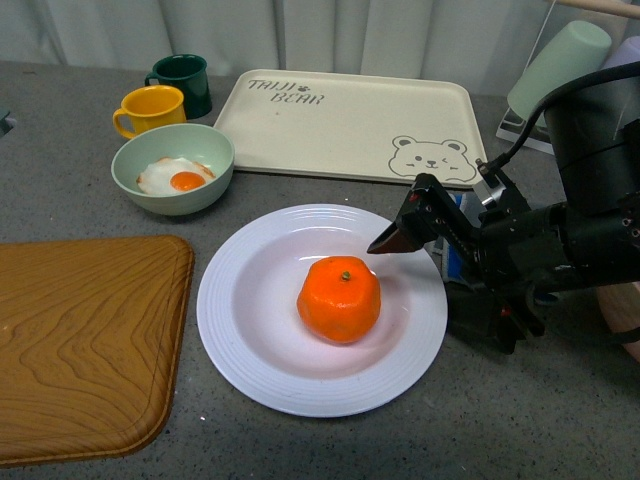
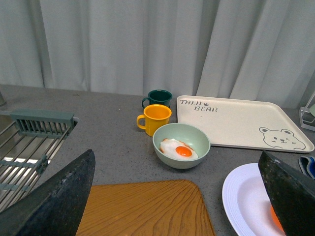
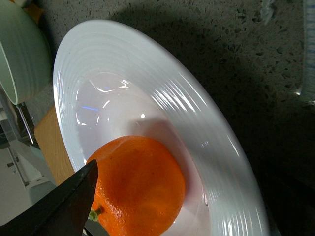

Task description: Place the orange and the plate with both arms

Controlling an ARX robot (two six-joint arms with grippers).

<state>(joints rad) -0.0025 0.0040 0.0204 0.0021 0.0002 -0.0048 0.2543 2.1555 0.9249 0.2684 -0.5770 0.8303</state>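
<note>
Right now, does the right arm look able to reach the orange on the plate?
Probably yes: the right gripper hovers open over the rim of the plate, close beside the orange, with nothing between them.

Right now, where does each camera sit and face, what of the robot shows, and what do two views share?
Front view: on the robot's body, looking down at the plate holding the orange; right gripper above its right side.
Left wrist view: on the left wrist, facing across the table toward the curtain; left gripper's fingers frame it, wide apart.
Right wrist view: on the right wrist, close above plate and orange; one finger shows.
Shared: front and left wrist show the green bowl.
</note>
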